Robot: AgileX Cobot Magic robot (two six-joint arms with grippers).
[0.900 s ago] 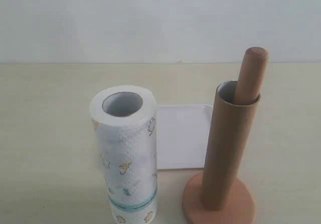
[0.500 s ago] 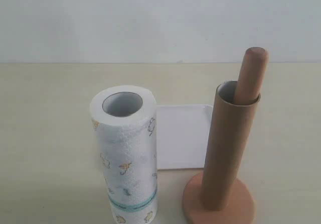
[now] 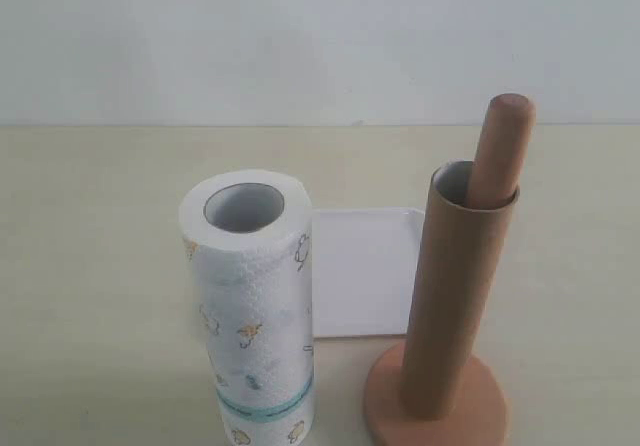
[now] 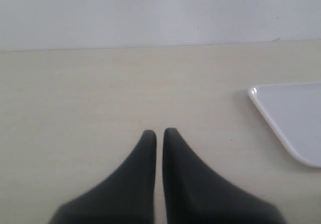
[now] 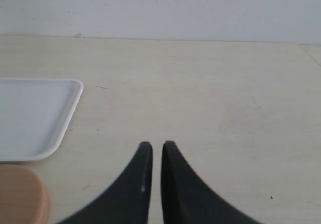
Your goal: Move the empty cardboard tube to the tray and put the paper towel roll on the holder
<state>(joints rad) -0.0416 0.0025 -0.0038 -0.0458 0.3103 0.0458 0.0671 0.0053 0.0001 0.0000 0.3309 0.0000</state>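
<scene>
The empty cardboard tube (image 3: 455, 296) stands upright over the post of the holder (image 3: 437, 411), whose rounded dowel top (image 3: 500, 146) sticks out above the tube's rim. The paper towel roll (image 3: 250, 301) stands on end to the left of the holder, core hole up. Behind and between them lies the tray (image 3: 360, 271), with one corner of the tray (image 4: 291, 118) in the left wrist view and another part of the tray (image 5: 35, 116) in the right wrist view. Neither gripper shows in the exterior view. My left gripper (image 4: 159, 132) and right gripper (image 5: 154, 144) are shut on nothing, above bare table.
A pale wooden table (image 3: 90, 266) runs back to a white wall (image 3: 300, 36). An edge of the holder's base (image 5: 22, 196) shows beside my right gripper in the right wrist view.
</scene>
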